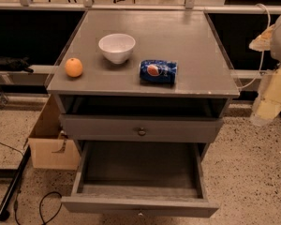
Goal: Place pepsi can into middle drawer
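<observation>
The pepsi can [158, 71], blue with a round red-white-blue logo, lies on its side on the cabinet top [187, 41], near the front edge and right of centre. The middle drawer [139, 204] is pulled out wide below, and its dark floor is bare. My gripper [268, 101] hangs at the right edge of the view, beside the cabinet's right side. It is well to the right of the can, about level with it in the view, and not touching it.
A white bowl [117, 47] stands behind and left of the can, and an orange [74, 67] sits at the front left corner. A drawer front with a round knob [141, 131] sits above the open drawer. A cardboard box [49, 146] and cables [18, 191] lie on the floor at left.
</observation>
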`<state>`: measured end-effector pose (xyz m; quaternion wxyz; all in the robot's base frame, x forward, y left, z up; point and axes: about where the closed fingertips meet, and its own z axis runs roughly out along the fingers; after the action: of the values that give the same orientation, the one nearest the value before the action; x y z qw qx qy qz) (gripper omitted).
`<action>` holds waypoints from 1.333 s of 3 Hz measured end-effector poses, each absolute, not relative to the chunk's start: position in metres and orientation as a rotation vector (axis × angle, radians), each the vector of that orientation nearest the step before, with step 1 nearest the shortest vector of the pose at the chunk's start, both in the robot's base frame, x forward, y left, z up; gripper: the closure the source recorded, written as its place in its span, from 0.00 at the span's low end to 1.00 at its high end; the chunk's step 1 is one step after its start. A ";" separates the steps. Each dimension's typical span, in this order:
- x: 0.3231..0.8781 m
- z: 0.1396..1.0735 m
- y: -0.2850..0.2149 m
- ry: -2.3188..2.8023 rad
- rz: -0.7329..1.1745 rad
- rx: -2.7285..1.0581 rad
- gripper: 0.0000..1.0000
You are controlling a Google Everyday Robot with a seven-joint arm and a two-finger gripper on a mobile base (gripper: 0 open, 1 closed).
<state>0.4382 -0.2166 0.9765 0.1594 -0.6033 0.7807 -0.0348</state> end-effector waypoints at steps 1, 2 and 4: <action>0.438 0.976 -0.217 2.231 -0.099 -1.724 0.00; 0.436 0.970 -0.216 2.221 -0.076 -1.714 0.00; 0.467 0.972 -0.183 2.035 0.260 -1.698 0.00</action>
<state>0.4671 -0.1826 0.9721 0.2370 -0.6193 0.7425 0.0949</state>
